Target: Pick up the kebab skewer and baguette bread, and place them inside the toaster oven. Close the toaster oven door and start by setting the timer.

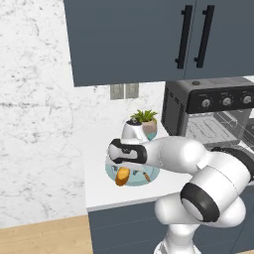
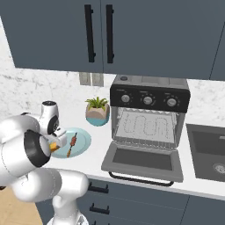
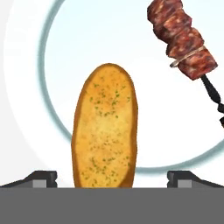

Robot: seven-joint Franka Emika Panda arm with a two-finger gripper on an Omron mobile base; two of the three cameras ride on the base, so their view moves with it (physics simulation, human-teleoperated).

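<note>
Step in hand, as I judge it: picking the baguette bread (image 3: 105, 127) first. My gripper (image 3: 112, 177) hangs right over it, jaws spread wide, one fingertip (image 3: 41, 177) at 7 o'clock and the other at 5 o'clock of the loaf, both apart from the crust, holding nothing. Loaf lies on the pale blue plate (image 3: 43, 65), long axis running 12 to 6 in the hand view. Kebab skewer (image 3: 183, 39) sits at 1 o'clock of the loaf, same plate, not touching it. Right base view: plate at 9 o'clock of the toaster oven (image 2: 149, 99), toaster oven door (image 2: 143, 160) dropped flat open, rack bare. Potted plant (image 2: 97, 110) between plate and oven, further back. Next move calls for going down a bit further, closing across the loaf's width, then lifting clear without nudging the skewer.
</note>
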